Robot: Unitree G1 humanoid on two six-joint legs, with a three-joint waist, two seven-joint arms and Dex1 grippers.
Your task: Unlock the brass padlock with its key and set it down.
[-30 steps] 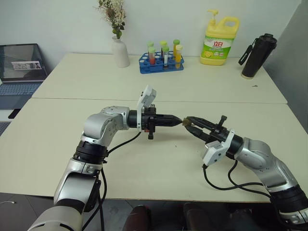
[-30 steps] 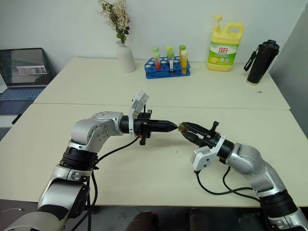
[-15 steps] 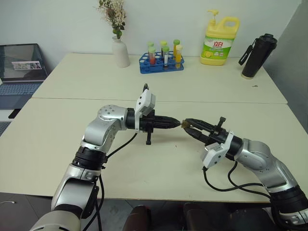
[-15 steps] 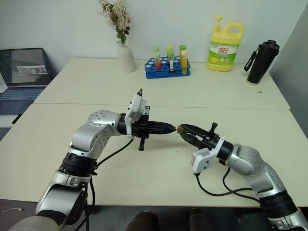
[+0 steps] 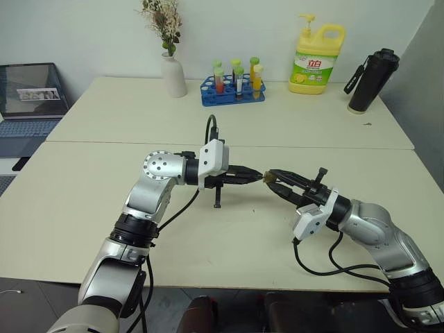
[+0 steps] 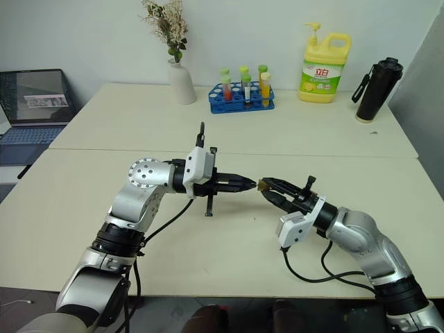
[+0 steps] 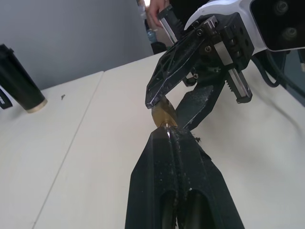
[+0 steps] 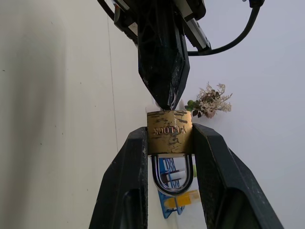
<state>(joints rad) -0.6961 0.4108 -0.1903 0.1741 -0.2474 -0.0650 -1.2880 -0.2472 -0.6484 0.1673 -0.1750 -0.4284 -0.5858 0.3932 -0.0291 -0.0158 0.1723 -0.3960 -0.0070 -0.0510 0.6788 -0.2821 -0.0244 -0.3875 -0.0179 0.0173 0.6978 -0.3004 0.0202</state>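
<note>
vase (image 5: pixel 173 75) | tube rack (image 5: pixel 232 91) | soap bottle (image 5: pixel 316 59) | black flask (image 5: pixel 371 80) | laptop (image 5: pixel 28 100)

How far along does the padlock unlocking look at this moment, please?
Done: right gripper clamps the brass padlock above the table. In hand: shut left gripper meets the lock's bottom; the key is hidden. Left: the shackle looks seated, so opening and setting down.

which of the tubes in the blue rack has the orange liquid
The rightmost tube in the blue rack, nearest the yellow soap bottle, with a yellowish cap. The other tubes that can be read hold red or dark liquid.
</note>
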